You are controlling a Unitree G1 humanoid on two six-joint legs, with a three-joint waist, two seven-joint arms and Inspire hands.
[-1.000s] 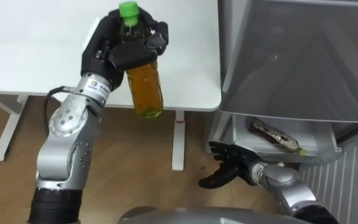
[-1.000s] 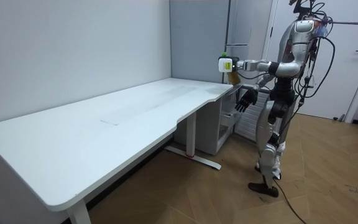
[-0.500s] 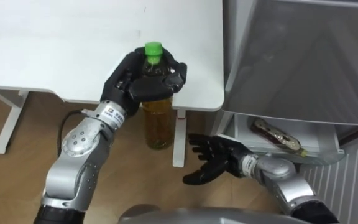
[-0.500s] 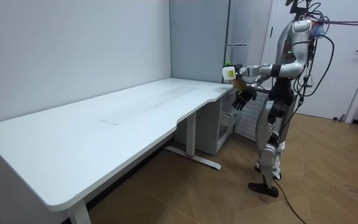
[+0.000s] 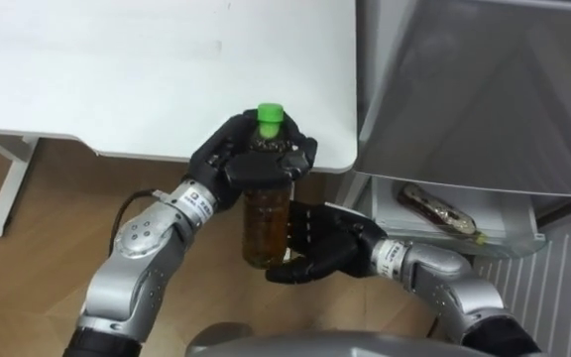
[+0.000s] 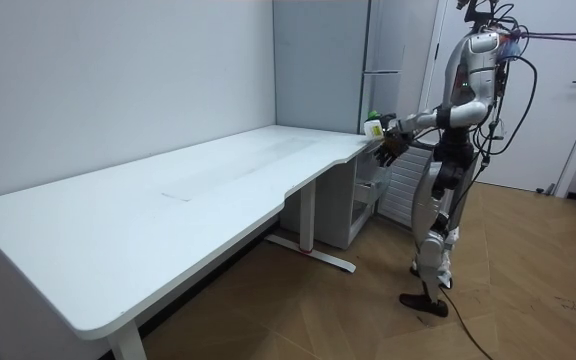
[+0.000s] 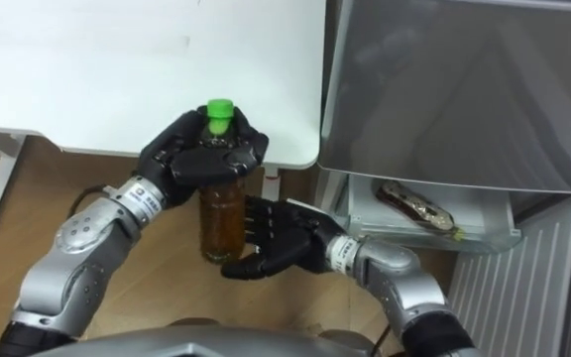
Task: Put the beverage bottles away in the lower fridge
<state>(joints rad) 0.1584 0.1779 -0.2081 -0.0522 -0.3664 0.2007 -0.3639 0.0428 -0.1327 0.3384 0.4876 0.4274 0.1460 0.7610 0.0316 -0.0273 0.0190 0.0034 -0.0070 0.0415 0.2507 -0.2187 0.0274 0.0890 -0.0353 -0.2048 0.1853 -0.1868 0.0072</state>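
The bottle [image 5: 266,223] is held upright, cap up, clenched at its shoulder by the fingers of the left hand [image 5: 256,164], just off the near edge of the surface [image 5: 117,79]. Just right of its lower body the right hand [image 5: 327,248] is held with fingers spread and unclenched. It is the hand nearer the lower fridge drawer [image 5: 504,233], where a second bottle [image 5: 439,213] lies.

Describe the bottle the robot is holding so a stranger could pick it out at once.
Find the corner of the white table beside the grey fridge. Just off it, the left hand grips a bottle by its top. It is upright, green-capped, amber-filled, unlike the darker bottle lying flat in the fridge's lower shelf.
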